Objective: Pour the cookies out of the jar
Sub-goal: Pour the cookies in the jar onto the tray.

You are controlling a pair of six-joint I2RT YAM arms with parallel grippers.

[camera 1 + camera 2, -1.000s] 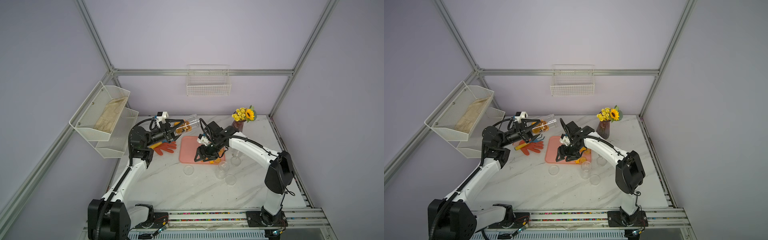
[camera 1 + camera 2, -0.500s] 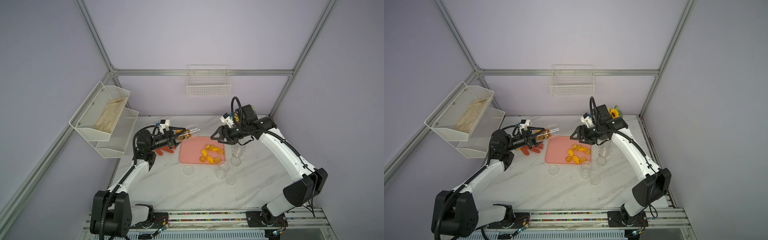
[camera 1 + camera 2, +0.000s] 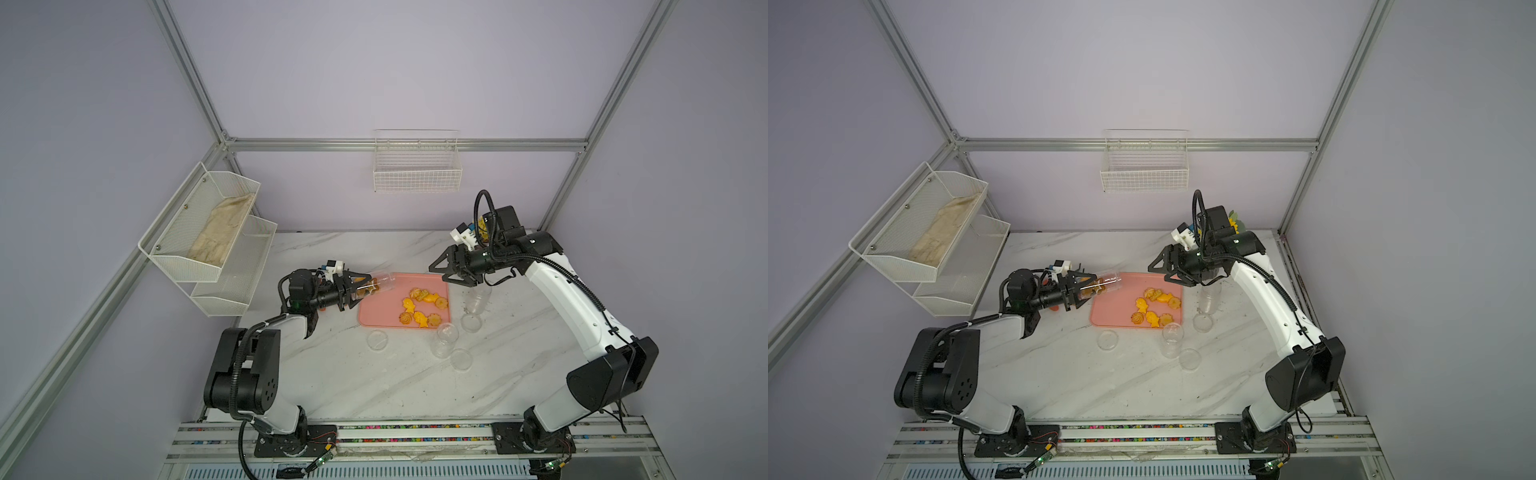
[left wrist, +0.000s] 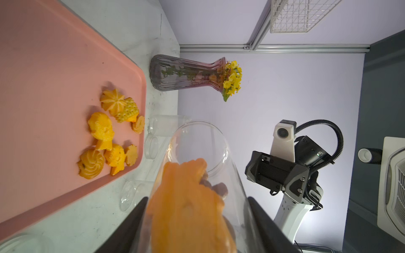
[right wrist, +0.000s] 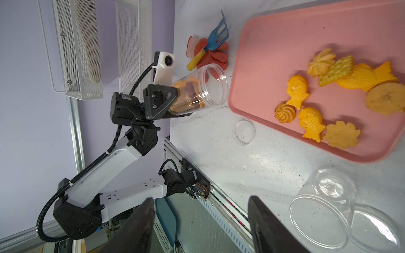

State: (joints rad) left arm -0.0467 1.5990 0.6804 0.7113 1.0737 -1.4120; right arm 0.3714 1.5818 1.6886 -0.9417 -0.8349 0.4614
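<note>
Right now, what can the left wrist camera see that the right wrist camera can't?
Only the left wrist view shows the vase of yellow flowers, the wire basket on the wall and the right arm. Only the right wrist view shows the blue rake, the red glove, the mesh shelf and the left arm. Both show the pink tray with cookies on it, and the jar, with more inside, gripped by the left end effector.
</note>
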